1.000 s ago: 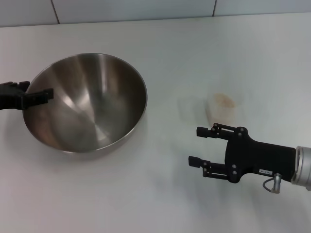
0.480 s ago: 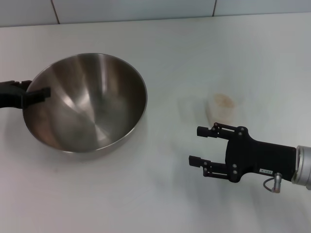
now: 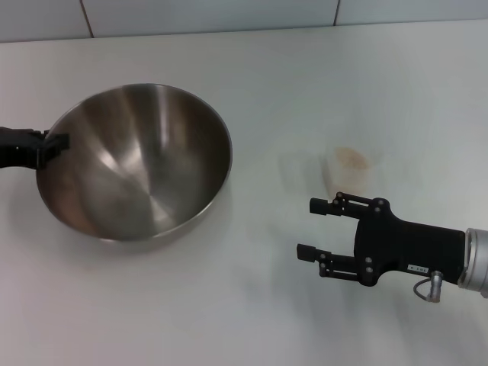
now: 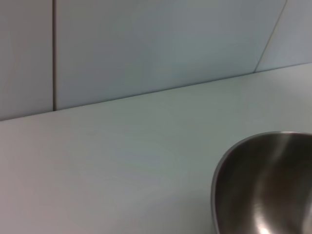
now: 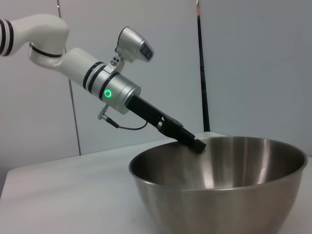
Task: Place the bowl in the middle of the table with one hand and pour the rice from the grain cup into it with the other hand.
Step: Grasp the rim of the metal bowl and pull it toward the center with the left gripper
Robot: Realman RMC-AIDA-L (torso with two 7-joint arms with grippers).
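The left gripper (image 3: 55, 142) stays at the bowl's left rim, its fingers closing on it. The bowl rests left of centre on the table (image 3: 252, 69). The right gripper (image 3: 313, 227), spread and empty, waits beside the grain cup (image 3: 345, 169), so moving the bowl looks next.

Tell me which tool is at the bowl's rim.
The left tool, touching the bowl at its left rim; the right tool hangs open over the table, near the grain cup.
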